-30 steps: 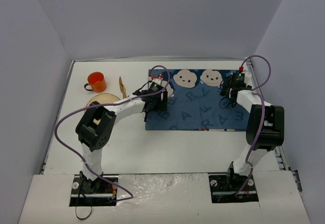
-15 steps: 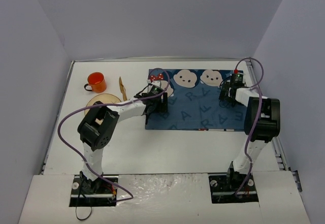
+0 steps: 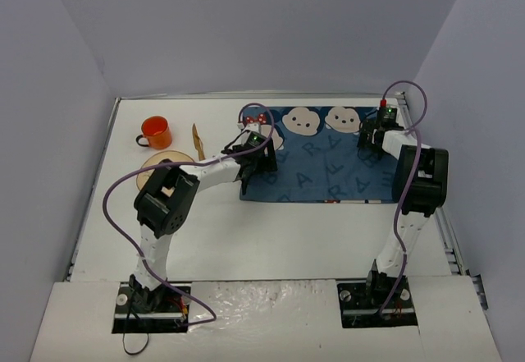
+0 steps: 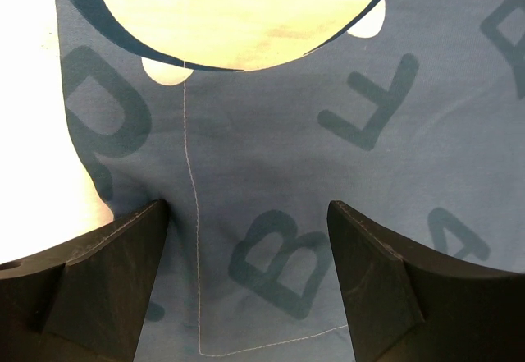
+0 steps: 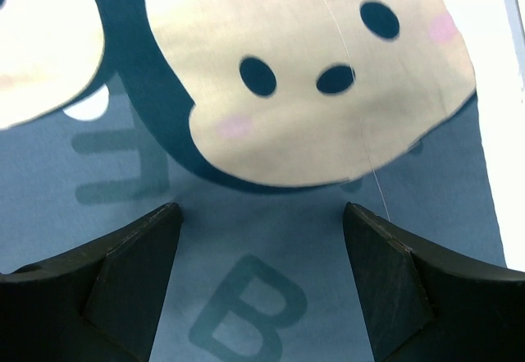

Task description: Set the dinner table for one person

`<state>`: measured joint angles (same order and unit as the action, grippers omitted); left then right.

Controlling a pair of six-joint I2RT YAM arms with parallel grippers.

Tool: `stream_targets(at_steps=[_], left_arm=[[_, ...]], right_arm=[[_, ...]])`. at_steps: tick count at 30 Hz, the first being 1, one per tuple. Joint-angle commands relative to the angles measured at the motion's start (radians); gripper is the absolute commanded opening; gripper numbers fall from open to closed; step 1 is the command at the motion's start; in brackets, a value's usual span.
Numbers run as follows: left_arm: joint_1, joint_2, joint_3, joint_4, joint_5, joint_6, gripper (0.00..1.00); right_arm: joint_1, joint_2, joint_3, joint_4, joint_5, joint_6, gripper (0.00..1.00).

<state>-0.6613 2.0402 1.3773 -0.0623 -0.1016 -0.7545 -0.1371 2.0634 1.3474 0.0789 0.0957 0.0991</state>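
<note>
The dinner table [image 3: 271, 243] is the large white tabletop. A blue cloth mat [image 3: 328, 173] printed with mouse faces and letters lies flat on its far right half. My left gripper [image 3: 256, 158] is open low over the mat's left part; in the left wrist view [image 4: 246, 284] blue cloth with a letter B fills the gap between the fingers [image 4: 107, 280]. My right gripper [image 3: 374, 135] is open over the mat's far right corner; in the right wrist view [image 5: 258, 284] its fingers [image 5: 394, 284] straddle cloth below a mouse face [image 5: 320, 75]. Neither holds anything.
An orange cup [image 3: 155, 132] stands at the far left. A round wooden plate [image 3: 156, 167] lies near it, partly under my left arm. A wooden utensil [image 3: 197, 139] lies between cup and mat. Grey walls enclose the table on three sides.
The mat has slid toward the far edge of the table. My right gripper has moved farther back with it; my left gripper has shifted slightly.
</note>
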Motion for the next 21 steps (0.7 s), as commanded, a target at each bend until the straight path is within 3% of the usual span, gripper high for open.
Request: stream_targets(at_steps=[1, 10, 21], left_arm=[[-0.001, 0.07, -0.019, -0.049, 0.073, -0.072, 0.75], [0.002, 0.073, 0.007, -0.088, 0.034, -0.067, 0.75], [0.032, 0.017, -0.067, -0.162, -0.029, -0.098, 0.8]], right_arm=[[-0.008, 0.046, 0.047, -0.027, 0.026, -0.043, 0.77], [-0.013, 0.082, 0.127, -0.03, 0.013, -0.05, 0.77], [-0.013, 0.113, 0.164, -0.03, 0.001, -0.046, 0.77]])
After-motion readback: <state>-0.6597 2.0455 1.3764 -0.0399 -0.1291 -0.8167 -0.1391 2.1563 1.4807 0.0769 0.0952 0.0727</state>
